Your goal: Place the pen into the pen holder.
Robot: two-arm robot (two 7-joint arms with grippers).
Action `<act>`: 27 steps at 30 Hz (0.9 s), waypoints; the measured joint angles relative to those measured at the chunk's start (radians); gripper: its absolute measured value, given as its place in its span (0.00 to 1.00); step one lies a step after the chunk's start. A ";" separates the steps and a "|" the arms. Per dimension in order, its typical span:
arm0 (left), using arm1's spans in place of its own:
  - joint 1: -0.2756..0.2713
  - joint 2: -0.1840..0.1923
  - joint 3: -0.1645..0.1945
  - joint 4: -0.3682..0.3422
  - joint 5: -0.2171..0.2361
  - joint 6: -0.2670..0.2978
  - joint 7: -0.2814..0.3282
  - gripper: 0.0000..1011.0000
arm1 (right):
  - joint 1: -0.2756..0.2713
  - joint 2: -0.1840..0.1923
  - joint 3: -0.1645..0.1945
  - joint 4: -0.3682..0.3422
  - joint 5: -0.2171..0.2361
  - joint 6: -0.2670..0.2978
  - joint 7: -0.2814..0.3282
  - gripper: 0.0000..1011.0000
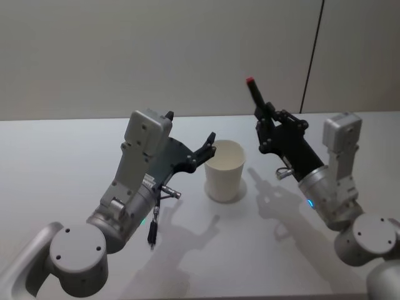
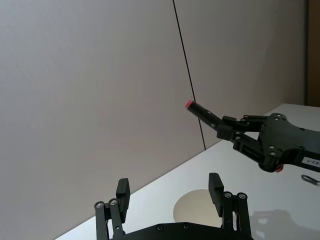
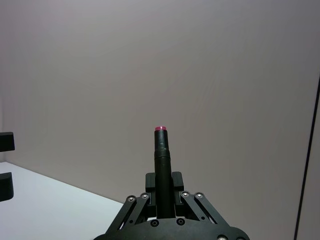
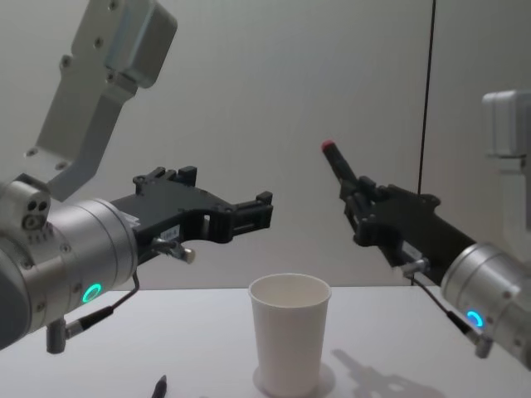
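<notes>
Pale grey table (image 1: 56,181), matt, w/ arm shadows across it. Plain grey wall (image 1: 125,50) behind, one dark vertical seam (image 1: 312,56) toward the right. Pen holder (image 1: 224,172) = white paper cup, upright near mid-table, mouth open to the top. A thin cable (image 1: 153,225) hangs off the L arm, its dark end low over the table, prob. not touching, but the head view is poor on that.

L gripper (image 1: 208,150) hangs just left of the cup's rim, fingers spread wide apart and empty. In the chest view it sits above rim height, apart from the cup. R gripper (image 1: 267,115) is up in the air, right of and above the cup, jaws clamped tight round the pen (image 1: 253,92). The pen has a black barrel and red tip; it is gripped at its lower part, w/ the tip slanting up and toward the L side. It is off to the cup's right, apart from the rim.
</notes>
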 joint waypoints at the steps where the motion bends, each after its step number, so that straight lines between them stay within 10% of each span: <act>1: 0.000 0.000 0.000 0.000 0.000 0.000 0.000 0.99 | 0.016 -0.007 -0.001 0.030 0.004 -0.014 0.010 0.18; 27: 0.000 0.000 0.000 0.000 0.000 0.000 0.000 0.99 | 0.280 -0.128 -0.035 0.511 0.070 -0.224 0.100 0.18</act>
